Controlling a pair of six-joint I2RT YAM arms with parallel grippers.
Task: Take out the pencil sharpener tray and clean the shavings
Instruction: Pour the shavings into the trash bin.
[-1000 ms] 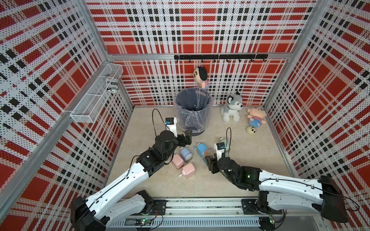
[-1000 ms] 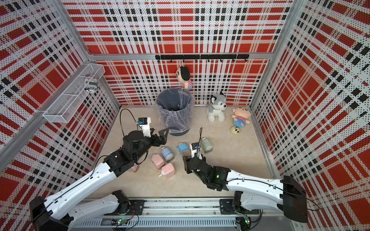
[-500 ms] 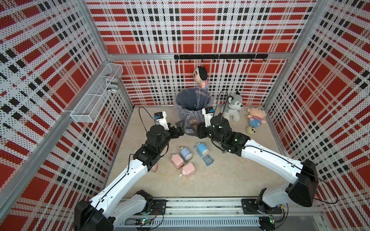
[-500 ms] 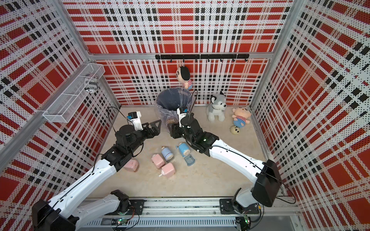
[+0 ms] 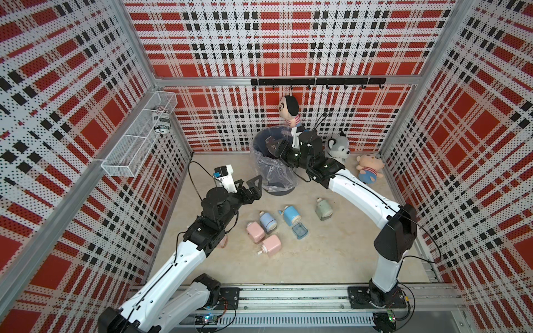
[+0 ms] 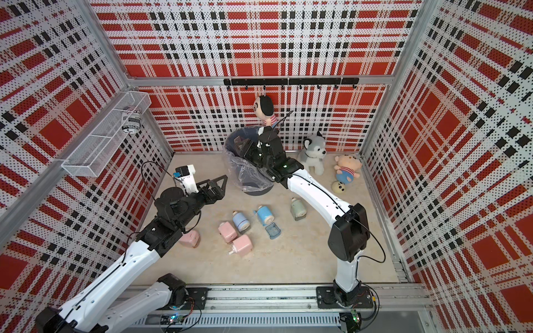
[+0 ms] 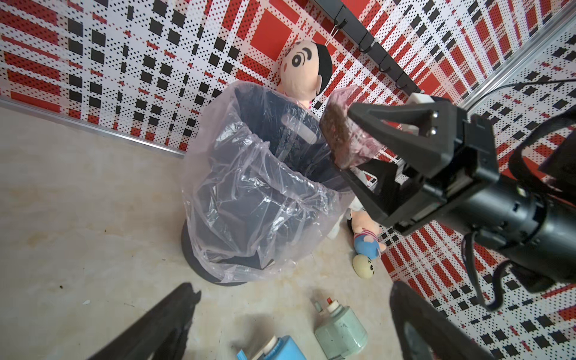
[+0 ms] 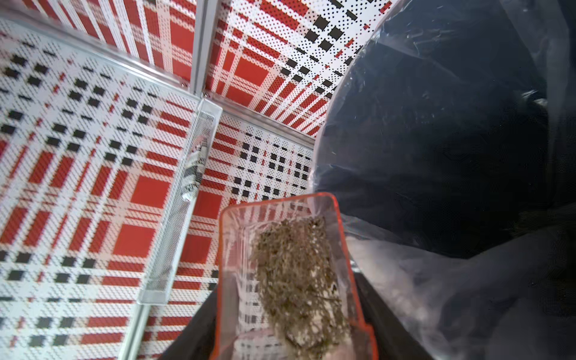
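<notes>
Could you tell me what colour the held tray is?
The small plastic shavings tray is transparent pink; clearest in the right wrist view.

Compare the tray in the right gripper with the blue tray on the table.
Colour: the pink tray is clear with a pink rim; the blue tray is blue.
Pose: the pink tray is held aloft by the right gripper at the mouth of the bin; the blue tray lies flat on the table, ungripped.
Contents: the pink tray carries brown shavings; the blue tray shows none.
Both are small, open, rectangular.
</notes>
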